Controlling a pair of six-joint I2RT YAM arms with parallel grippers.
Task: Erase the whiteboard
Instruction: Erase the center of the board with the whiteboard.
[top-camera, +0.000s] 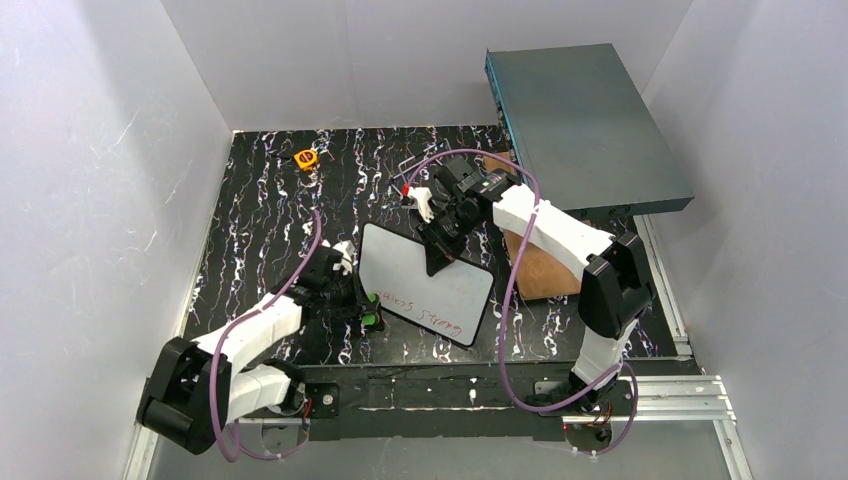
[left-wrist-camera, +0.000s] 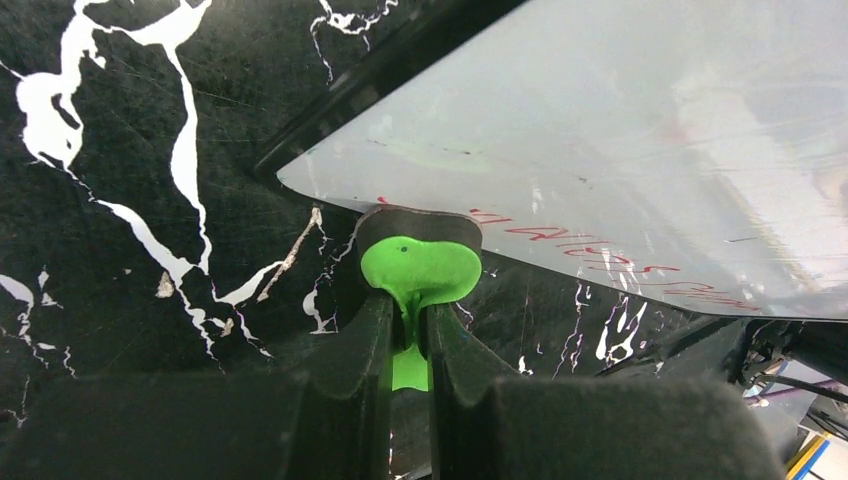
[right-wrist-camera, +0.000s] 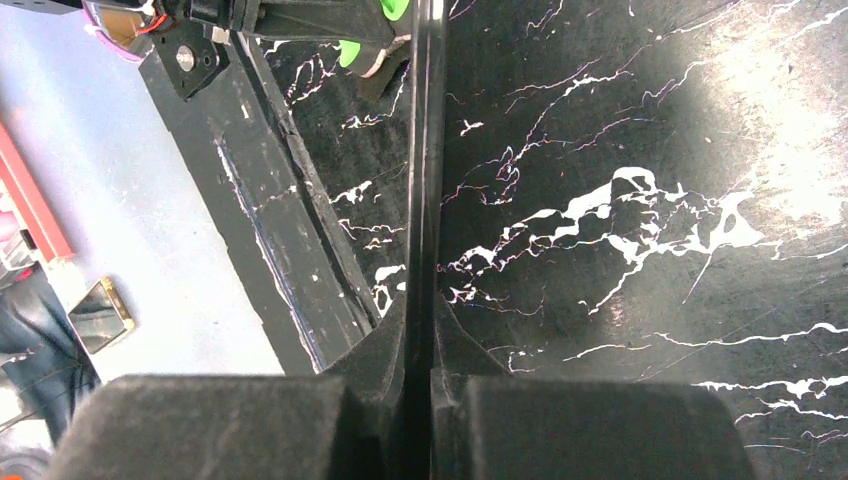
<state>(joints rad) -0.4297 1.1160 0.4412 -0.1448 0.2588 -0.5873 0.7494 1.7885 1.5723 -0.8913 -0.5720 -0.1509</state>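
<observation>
We look down on a black table (top-camera: 260, 200) veined with white, closed in by plain white walls (top-camera: 100, 150). Nearest to us both arms are bolted at the table's front edge. The left arm (top-camera: 255, 335) reaches forward and inward. Its jaws are clenched on the stem of a green plastic piece (left-wrist-camera: 420, 270) capped with a dark pad. In the left wrist view that pad meets the near edge of the whiteboard (top-camera: 420, 275), right where the red handwriting (top-camera: 425, 312) begins.

The whiteboard sits at the middle of the table, tilted, with its far edge raised. We cannot tell whether its near edge rests on the table. The red writing runs along its near part and the rest of the surface is mostly white, with a faint green smear close to the pad.

Beyond it, the right arm (top-camera: 545, 230) bends in from the right, and its jaws are clamped on the board's thin black frame (right-wrist-camera: 424, 150) at the far edge, seen edge-on in the right wrist view. Just right of the whiteboard, partly under that arm, lies a brown wooden board (top-camera: 545, 275). Farther back a small orange object (top-camera: 306, 158) lies near the rear left, and a large grey-teal metal box (top-camera: 585, 120) fills the rear right corner.
</observation>
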